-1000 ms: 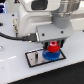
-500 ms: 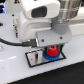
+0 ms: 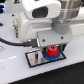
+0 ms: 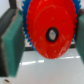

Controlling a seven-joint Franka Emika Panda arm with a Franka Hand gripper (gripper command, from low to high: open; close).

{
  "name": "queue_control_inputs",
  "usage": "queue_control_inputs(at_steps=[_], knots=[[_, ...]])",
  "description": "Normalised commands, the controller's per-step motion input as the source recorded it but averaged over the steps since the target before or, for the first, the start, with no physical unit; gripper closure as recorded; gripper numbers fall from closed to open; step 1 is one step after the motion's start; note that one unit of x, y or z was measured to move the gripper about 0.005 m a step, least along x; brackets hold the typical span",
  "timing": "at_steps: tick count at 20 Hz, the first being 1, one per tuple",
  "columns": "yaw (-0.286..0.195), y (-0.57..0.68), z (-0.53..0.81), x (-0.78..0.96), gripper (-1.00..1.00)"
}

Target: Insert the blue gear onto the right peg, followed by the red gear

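In the exterior view the red gear (image 3: 51, 51) sits on top of the wider blue gear (image 3: 49, 57), over the right part of the black-rimmed grey plate (image 3: 34, 60). My gripper (image 3: 51, 49) reaches straight down around the red gear and is shut on it. In the wrist view the red gear (image 4: 50, 30) fills the space between my two dark fingers (image 4: 11, 45). Blue teeth of the blue gear (image 4: 25, 40) show behind its rim. A dark hole marks the red gear's centre. The right peg is hidden under the gears.
The plate lies on a white table (image 3: 15, 70). The arm's white and grey body (image 3: 50, 20) hangs over the plate. A black cable (image 3: 12, 42) runs along the exterior view's left.
My gripper and the red gear have moved down a little toward the blue gear and the plate.
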Motion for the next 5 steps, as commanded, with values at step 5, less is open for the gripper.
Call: queue_control_inputs(at_steps=[5], knots=[[0.000, 0.02, 0.30, 0.01, -1.00]])
